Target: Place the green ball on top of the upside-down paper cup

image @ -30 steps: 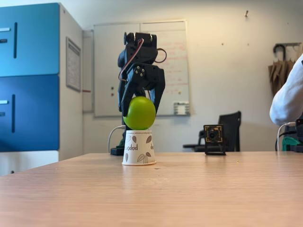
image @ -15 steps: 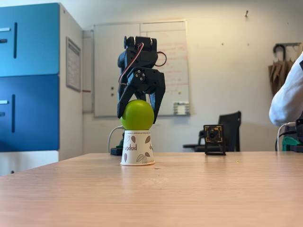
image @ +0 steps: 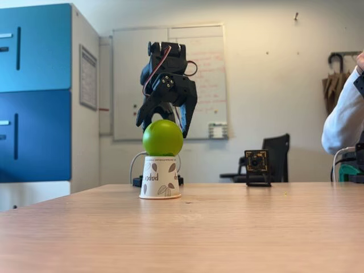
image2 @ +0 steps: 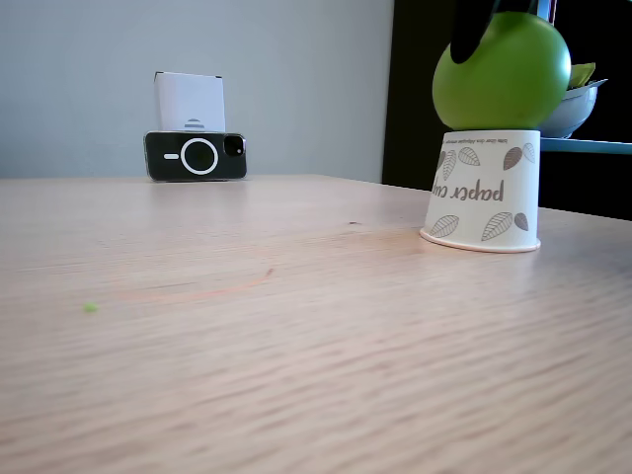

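Observation:
The green ball (image: 162, 137) rests on the flat top of the upside-down paper cup (image: 160, 177), which stands on the wooden table (image: 227, 227). My black gripper (image: 164, 124) hangs just above the ball, open, with one fingertip on each side of the ball's upper half and a small gap to it. From the low side camera, the ball (image2: 502, 71) sits on the cup (image2: 483, 190), and one dark finger (image2: 466, 28) shows at the ball's upper left against the top edge.
A small camera on a stand (image: 257, 166) sits on the table right of the cup. A person's white sleeve (image: 344, 122) is at the right edge. A phone (image2: 196, 156) leaning on a white box (image2: 190, 101) stands far across the table.
The jaws have spread from around the ball and the gripper has risen slightly. The ball now sits free on the cup, and cup and ball have shifted a little to the left.

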